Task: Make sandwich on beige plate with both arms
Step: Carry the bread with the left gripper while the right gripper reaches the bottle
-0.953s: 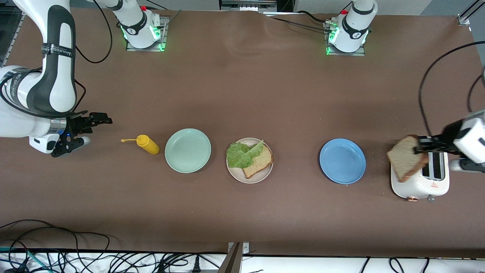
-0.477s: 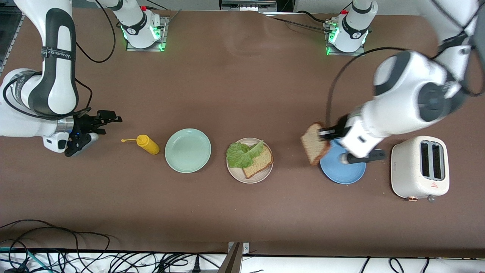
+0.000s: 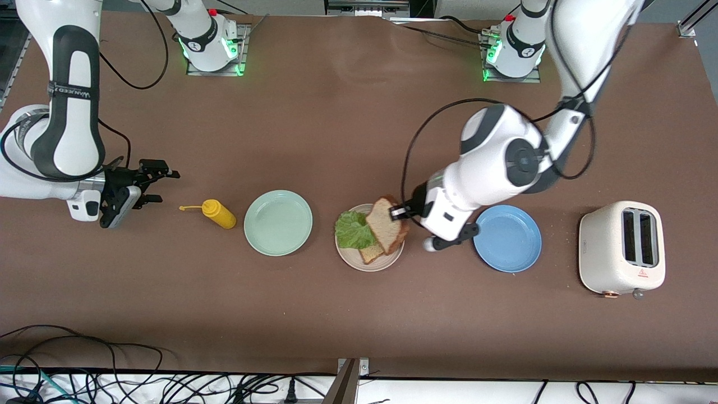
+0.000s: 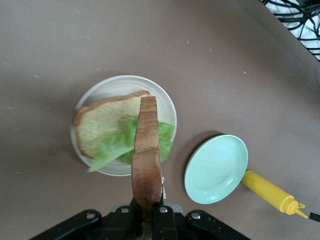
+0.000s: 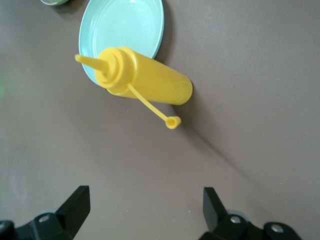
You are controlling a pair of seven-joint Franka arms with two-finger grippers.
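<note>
Left gripper (image 3: 399, 212) is clamped on the top bread slice (image 3: 388, 224), held edge-up over the beige plate (image 3: 369, 262), where lettuce (image 3: 353, 231) lies on the lower slice (image 3: 370, 252). Risk: released tilted, it lands skewed or drags the lettuce off. Right gripper (image 3: 150, 180), jaws apart, waits near the mustard bottle (image 3: 219, 214). Toaster (image 3: 621, 247) bears a red warning triangle; arm lettering is unreadable.

yellow plastic squeeze bottle (image 3: 219, 214) lying on its side on the brown table (image 3: 348, 123), cap off and dangling on its tether, toward the right arm's end. round mint green plate (image 3: 278, 223) just beside it, bare. round blue plate (image 3: 507, 238) also bare, near the white two-slot toaster (image 3: 621, 248) at the left arm's end, slots empty
</note>
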